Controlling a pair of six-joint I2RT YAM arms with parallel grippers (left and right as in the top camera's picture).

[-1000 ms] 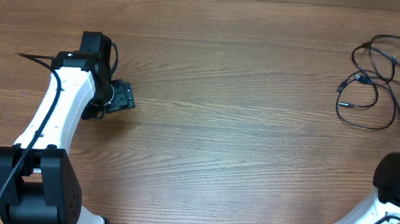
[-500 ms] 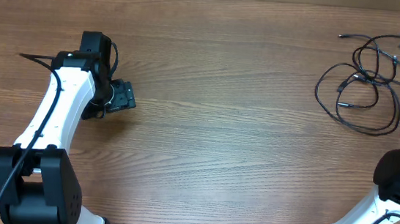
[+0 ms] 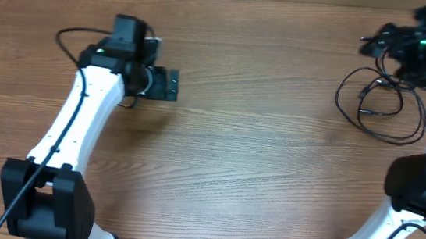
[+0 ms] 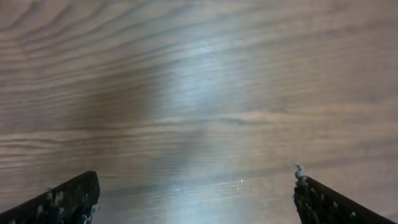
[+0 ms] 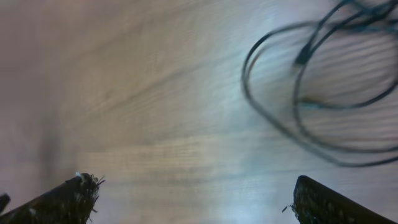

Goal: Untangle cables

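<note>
The cables are thin black cords lying in loose overlapping loops at the table's far right; in the right wrist view the cables fill the upper right, blurred. My right gripper hovers just behind the loops, pointing left. It is open, its fingertips wide apart over bare wood. My left gripper is far off at the left half of the table. It is open too, with only wood between its fingertips.
The wooden table runs across the whole view. The white left arm reaches in from the near left corner, and the right arm rises along the right edge beside the loops.
The right gripper has swung in from the right edge to behind the loops and opened wide. One loop spread leftward. The left arm has moved right and farther back.
</note>
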